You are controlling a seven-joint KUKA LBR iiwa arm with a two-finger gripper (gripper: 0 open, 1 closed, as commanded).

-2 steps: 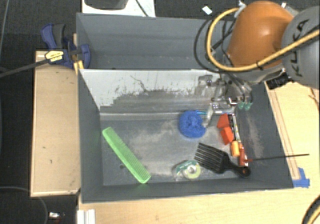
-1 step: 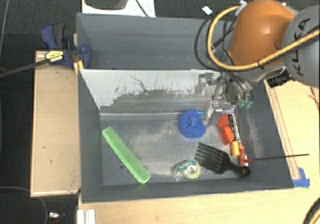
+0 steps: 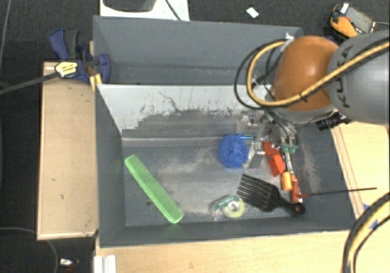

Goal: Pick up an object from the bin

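Take the bin's (image 3: 183, 52) near wall as 6 o'clock and its far wall as 12.

Closest to you, at about 6 o'clock against the near wall, lies a small clear roll (image 3: 230, 206) with a yellowish tint. Just beside it, toward 5 o'clock, you have a black wide-toothed brush (image 3: 259, 192) lying flat. Its teeth point toward the middle of the bin and its handle runs off toward 4 o'clock.

At 7 to 8 o'clock a green comb (image 3: 153, 188) lies on the floor at a slant, well apart from everything else.

Farther in, at about 4 o'clock, a red and orange thing (image 3: 286, 171) lies between the brush and the arm. You cannot tell what kind of thing it is.

Past that, a little to the 3 o'clock side of centre, sits the blue fuzzy ball (image 3: 233, 151), resting on the bin floor. The gripper (image 3: 261, 144) is down at the ball's 3 o'clock side, just beside it. You cannot tell whether it is spread or closed, nor whether it touches the ball.

Above the gripper, toward 2 o'clock, the arm's orange cover (image 3: 304, 74) hangs over the bin, with cables looped round it.
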